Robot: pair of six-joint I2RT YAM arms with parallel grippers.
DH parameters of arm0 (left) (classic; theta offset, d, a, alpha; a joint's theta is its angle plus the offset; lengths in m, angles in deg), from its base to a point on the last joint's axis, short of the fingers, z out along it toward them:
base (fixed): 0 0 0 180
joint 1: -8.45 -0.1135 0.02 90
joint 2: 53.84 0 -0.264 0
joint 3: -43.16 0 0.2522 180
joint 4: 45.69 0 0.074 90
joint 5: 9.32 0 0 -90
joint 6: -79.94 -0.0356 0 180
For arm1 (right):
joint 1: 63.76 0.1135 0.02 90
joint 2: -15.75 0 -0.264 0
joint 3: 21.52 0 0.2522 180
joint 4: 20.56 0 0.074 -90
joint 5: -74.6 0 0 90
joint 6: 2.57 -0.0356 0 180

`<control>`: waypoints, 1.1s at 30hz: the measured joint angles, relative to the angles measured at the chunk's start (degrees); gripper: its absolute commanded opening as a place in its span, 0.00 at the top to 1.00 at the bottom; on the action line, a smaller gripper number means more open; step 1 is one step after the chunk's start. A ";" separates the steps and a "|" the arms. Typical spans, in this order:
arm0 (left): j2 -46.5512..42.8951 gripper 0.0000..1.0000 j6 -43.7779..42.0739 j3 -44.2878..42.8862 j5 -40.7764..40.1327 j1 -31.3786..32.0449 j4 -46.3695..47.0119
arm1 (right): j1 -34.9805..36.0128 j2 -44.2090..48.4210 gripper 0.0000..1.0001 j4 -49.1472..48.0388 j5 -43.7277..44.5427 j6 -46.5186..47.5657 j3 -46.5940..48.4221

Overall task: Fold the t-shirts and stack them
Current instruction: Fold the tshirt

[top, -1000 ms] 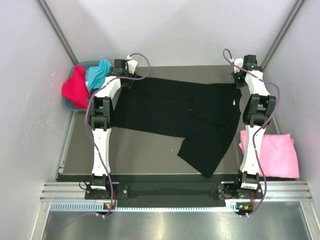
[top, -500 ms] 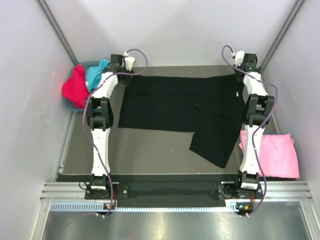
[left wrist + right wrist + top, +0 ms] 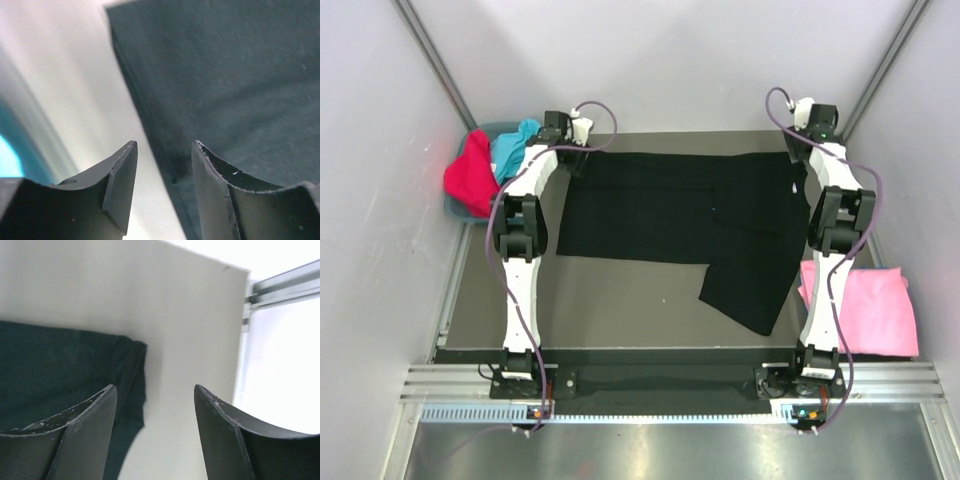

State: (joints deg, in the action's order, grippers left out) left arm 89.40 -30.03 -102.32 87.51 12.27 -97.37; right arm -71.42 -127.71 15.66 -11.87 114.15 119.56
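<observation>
Behind the left arm (image 3: pixel 525 215), the turquoise t-shirt (image 3: pixel 513 147) is partly hidden.

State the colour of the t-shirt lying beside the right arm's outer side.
It is a pink t-shirt, clearest in the top external view.

From above, black tee (image 3: pixel 660 205) loses its right edge behind right arm (image 3: pixel 832 225), chest logo (image 3: pixel 792 186) too small to read, turquoise tee (image 3: pixel 515 145) partly behind left arm (image 3: pixel 525 215).
</observation>
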 measured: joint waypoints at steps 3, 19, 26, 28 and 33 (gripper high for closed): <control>-0.68 0.49 1.07 2.32 1.25 0.04 -0.74 | 0.07 3.56 0.36 0.33 0.00 -0.63 -1.09; -2.69 1.00 2.71 8.00 3.28 0.09 -2.56 | 3.43 11.39 0.36 2.71 -2.73 -1.55 -5.07; -5.44 0.94 1.99 10.56 4.02 -0.17 -3.48 | 3.65 11.39 0.36 4.44 -4.57 -2.32 -5.86; -6.99 0.84 1.57 11.65 4.85 -0.24 -3.76 | 3.65 11.39 0.36 4.15 -4.94 -2.32 -6.38; -10.34 0.41 1.31 13.92 6.64 -0.35 -4.85 | 3.67 11.39 0.36 5.27 -6.19 -2.34 -8.96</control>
State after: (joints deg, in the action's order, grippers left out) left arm 79.06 -28.72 -88.40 94.16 11.92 -102.22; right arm -67.75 -116.32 20.93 -18.06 111.81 110.60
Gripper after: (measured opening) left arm 0.541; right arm 0.640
